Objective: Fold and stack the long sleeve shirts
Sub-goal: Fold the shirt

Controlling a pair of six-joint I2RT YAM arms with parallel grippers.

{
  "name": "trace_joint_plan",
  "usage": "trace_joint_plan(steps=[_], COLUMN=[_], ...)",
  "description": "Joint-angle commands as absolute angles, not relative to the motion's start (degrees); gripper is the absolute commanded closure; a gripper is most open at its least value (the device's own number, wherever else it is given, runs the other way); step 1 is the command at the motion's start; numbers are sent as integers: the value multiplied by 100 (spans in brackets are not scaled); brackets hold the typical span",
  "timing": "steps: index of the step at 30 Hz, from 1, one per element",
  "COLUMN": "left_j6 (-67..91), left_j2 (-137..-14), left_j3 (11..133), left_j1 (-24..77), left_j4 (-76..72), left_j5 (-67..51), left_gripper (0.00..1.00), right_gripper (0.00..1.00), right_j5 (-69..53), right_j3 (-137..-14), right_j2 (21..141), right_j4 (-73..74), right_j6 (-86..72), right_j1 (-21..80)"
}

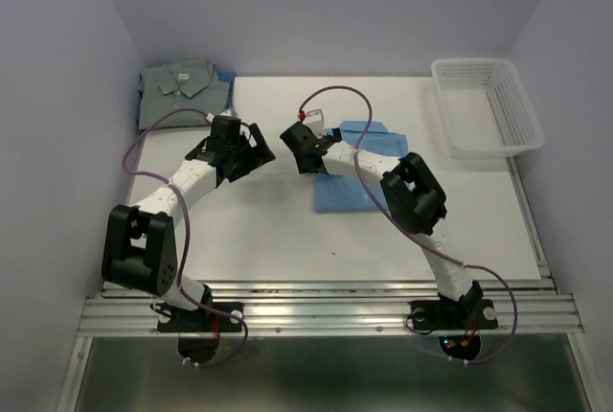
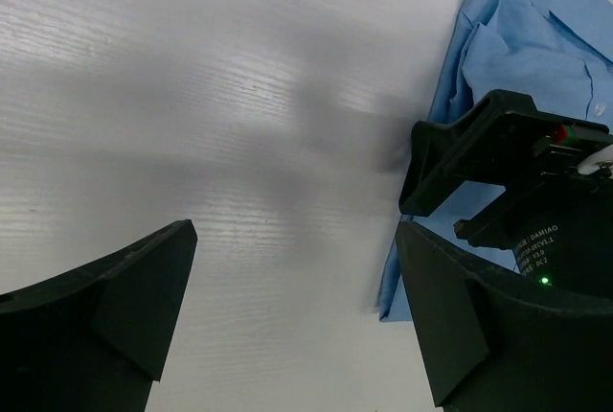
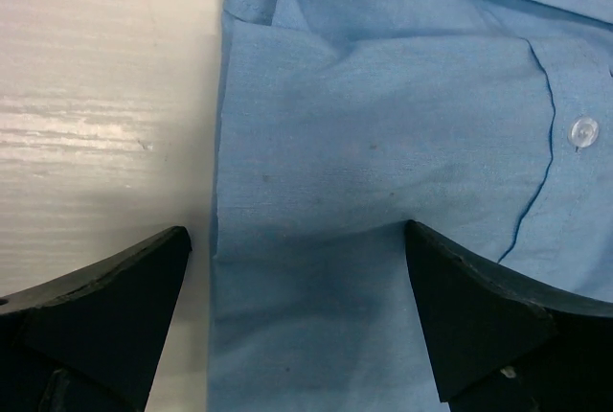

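Observation:
A folded light blue shirt (image 1: 347, 182) lies flat near the table's middle, collar toward the back. My right gripper (image 1: 305, 151) hovers open over its left edge. In the right wrist view the right gripper (image 3: 296, 235) straddles that edge, with blue shirt (image 3: 383, 134) cloth and a white button (image 3: 582, 129) below. A folded grey-green shirt (image 1: 179, 91) rests at the back left corner. My left gripper (image 1: 257, 151) stands open over bare table just left of the blue shirt. The left gripper (image 2: 295, 240) holds nothing, and the blue shirt (image 2: 488, 48) lies to its right.
A white mesh basket (image 1: 488, 105) sits at the back right. A strip of blue cloth (image 1: 227, 84) shows beside the grey-green shirt. The right arm's wrist (image 2: 522, 168) hangs close to my left fingers. Grey walls enclose the white table (image 1: 287, 230).

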State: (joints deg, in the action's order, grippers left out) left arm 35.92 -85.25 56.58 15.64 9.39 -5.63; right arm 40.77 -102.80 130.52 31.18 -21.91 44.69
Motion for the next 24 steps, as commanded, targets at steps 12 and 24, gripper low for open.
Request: trace_joint_plan(steps=[12,24], left_j6=[3630,3542], left_j2=[-8358,-8078], left_j3=[5651,5792], left_j1=[1556,1503], left_j4=[765,905], left_j5=[-519,-580], left_gripper=[1,1], right_gripper=[96,99], right_j5=[3182,-226], right_j3=[-9783,-8948], right_j2=[13158,10893], right_j4=[2866,1231], right_j6=[-2400,-1748], right_j1=[3807,3753])
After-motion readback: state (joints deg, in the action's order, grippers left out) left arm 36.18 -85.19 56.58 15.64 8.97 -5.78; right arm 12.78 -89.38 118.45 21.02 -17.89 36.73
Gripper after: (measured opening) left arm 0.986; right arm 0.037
